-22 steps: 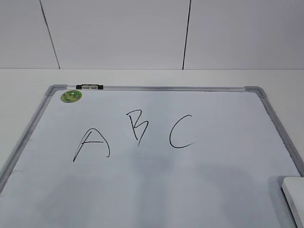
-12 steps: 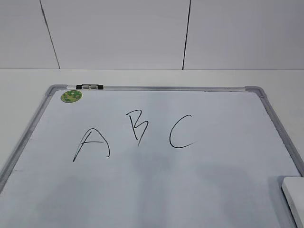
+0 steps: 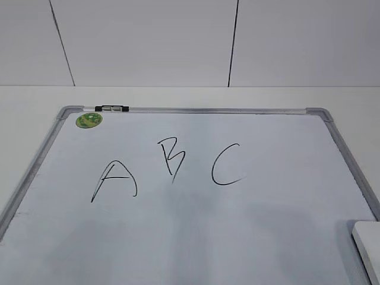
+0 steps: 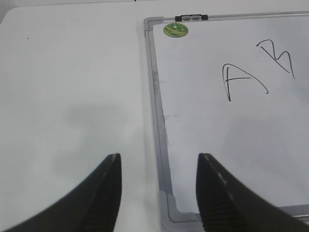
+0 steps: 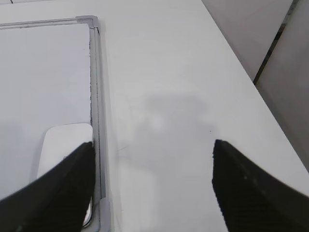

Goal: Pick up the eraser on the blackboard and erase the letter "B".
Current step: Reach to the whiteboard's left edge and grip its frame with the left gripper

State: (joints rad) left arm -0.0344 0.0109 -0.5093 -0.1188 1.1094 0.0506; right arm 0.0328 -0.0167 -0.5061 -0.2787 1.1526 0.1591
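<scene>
The blackboard [image 3: 249, 214] is a white board in a grey frame lying flat on the table. The letter "B" [image 3: 171, 157] is drawn in thin black marker between an "A" [image 3: 113, 180] and a "C" [image 3: 225, 165]. The white eraser [image 3: 367, 244] lies at the board's near right corner, and the right wrist view shows the eraser [image 5: 60, 145] partly behind the left finger. My right gripper [image 5: 152, 147] hangs open above the bare table just right of the frame. My left gripper [image 4: 158, 162] is open over the board's near left corner, holding nothing. The letter "B" [image 4: 277, 57] also appears there.
A small black-and-clear marker [image 3: 111, 108] rests on the board's far frame beside a round green sticker [image 3: 89, 120]. White table [image 5: 159, 77] surrounds the board. A wall [image 3: 178, 41] rises behind, and the table's right edge [image 5: 251, 82] drops off nearby.
The board, the letters and the eraser have stayed put. Faint shadows on the board's near part have shifted slightly.
</scene>
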